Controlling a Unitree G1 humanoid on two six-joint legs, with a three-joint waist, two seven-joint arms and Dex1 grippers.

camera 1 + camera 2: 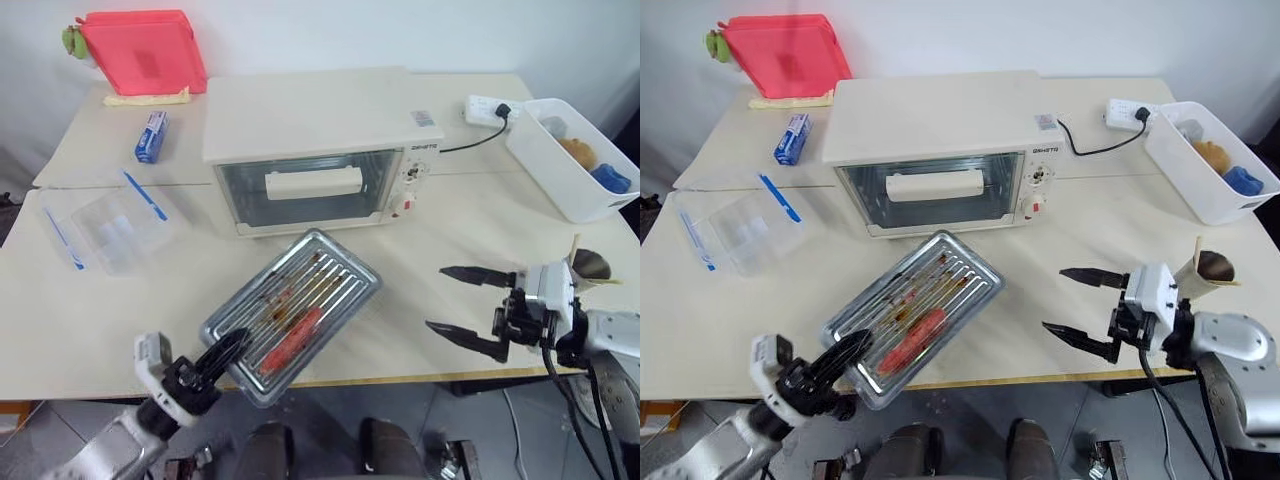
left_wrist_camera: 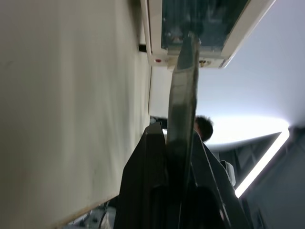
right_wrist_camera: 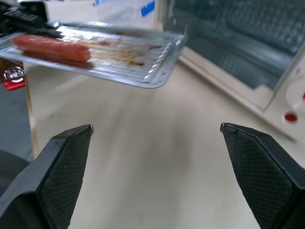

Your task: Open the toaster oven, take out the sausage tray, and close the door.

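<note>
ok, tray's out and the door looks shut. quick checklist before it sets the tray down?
1. Left gripper clamped on the near short edge of the tray: ok.
2. Sausage on the tray: ok, it lies near the gripped end.
3. Tray level: cannot tell; it is held above the table, partly past the front edge.
4. Oven door shut: ok, glass front upright, handle facing out.
5. Right gripper open and holding nothing: ok, it is off to the right of the tray.
6. Bare table under the far part of the tray, in front of the oven: ok.
</note>
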